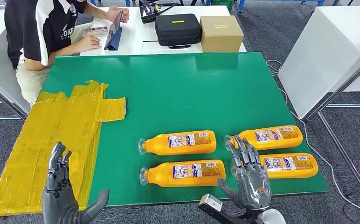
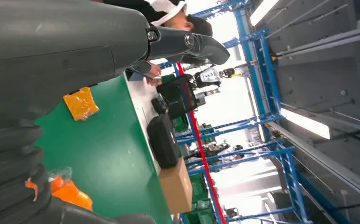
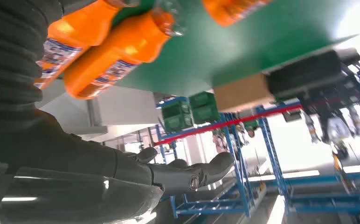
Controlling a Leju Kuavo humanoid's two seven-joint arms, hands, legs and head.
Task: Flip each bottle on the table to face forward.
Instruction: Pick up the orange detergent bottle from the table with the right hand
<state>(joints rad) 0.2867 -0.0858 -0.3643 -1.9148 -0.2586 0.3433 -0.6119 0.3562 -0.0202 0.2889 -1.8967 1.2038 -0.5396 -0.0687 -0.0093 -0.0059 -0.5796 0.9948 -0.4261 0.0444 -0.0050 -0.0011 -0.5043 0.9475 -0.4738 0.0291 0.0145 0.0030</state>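
Four bottles: orange, lying on their sides on the green table (image 1: 178, 84), two left, two right, long axes running left-right, caps to the left, labels up.

Head view, left pair: far-left bottle (image 1: 180, 142) and near-left bottle (image 1: 185, 173), side by side, just apart.
Head view, right pair: far-right bottle (image 1: 269, 137) and near-right bottle (image 1: 287, 165), caps hidden behind the fingers.
Head view, right hand (image 1: 249, 179): raised at the near edge, fingers spread and upright, holding nothing, standing between the two pairs at the cap ends of the right pair.
Head view, left hand (image 1: 61, 191): fingers spread, empty, over the yellow tape (image 1: 52, 140), well apart from any bottle.
Head view, far side: a person (image 1: 43, 32) seated, black case (image 1: 178, 29) and box (image 1: 221, 32) on a white table.

Left wrist view: thumb extended, nothing held; an orange bottle at the frame edge.

Right wrist view: thumb out, palm empty; bottles just beyond the hand.

Judgement: the right hand is far nearer; the right pair lies just right of its fingers, axes crossing them.
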